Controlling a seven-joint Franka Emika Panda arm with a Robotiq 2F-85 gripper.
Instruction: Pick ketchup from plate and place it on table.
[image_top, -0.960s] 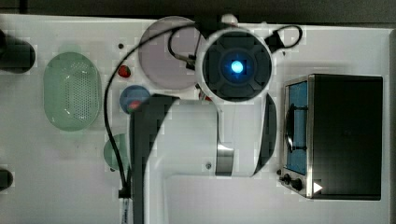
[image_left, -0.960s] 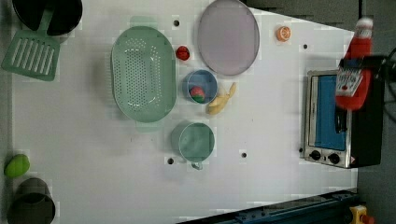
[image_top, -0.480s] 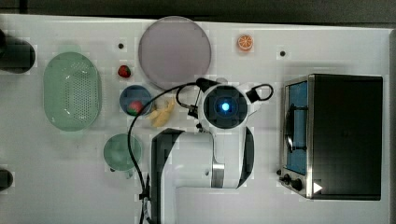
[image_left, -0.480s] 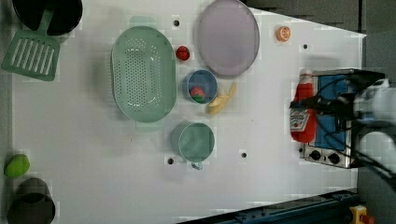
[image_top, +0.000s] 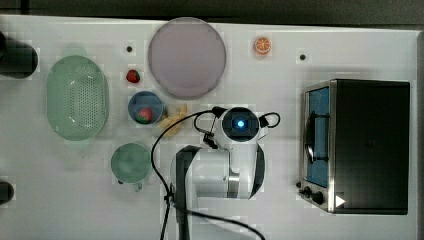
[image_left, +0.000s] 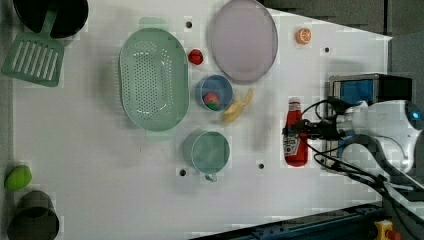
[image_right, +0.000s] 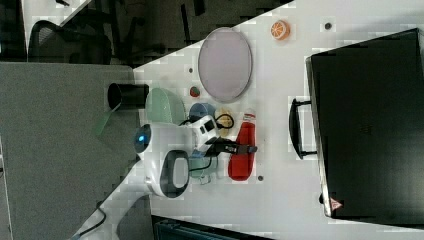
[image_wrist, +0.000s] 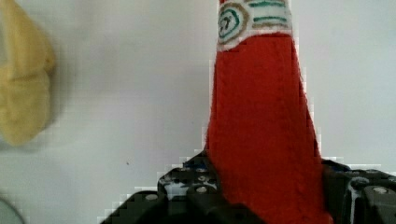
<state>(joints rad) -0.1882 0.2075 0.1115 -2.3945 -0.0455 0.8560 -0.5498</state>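
The ketchup bottle (image_left: 295, 134) is seen held over the white worktop (image_left: 100, 175), off the plate (image_left: 243, 40), with the dark fingers (image_left: 296, 131) clenched across its middle. In the right view the fingers (image_right: 239, 148) are set against the red body of the bottle (image_right: 242, 150), whose white cap end is pointed toward the plate (image_right: 225, 64). In the wrist view the red body (image_wrist: 261, 121) is gripped between the finger bases, and the labelled neck is directed away from them over bare worktop (image_wrist: 140, 93).

The plate is found well apart from the fingers, beyond the bottle's cap end, and nothing is seen lying on it. A small blue bowl (image_left: 214, 93) stands between the plate and a green mug (image_left: 206, 150); a small red and green fruit (image_left: 211, 99) is held in it. The mug is seen near the fingers on the left view's left, and nothing can be made out inside it. A yellow banana piece (image_left: 238, 106) lies between the bowl and the fingers, near the bottle but apart from it. A green colander (image_left: 154, 77) is placed farther off still, with nothing visible in it. A strawberry (image_left: 195, 57) lies loose on the worktop between colander and plate. An orange slice (image_left: 303, 36) lies beyond the plate, and a toaster oven (image_top: 357, 145) stands behind the arm.
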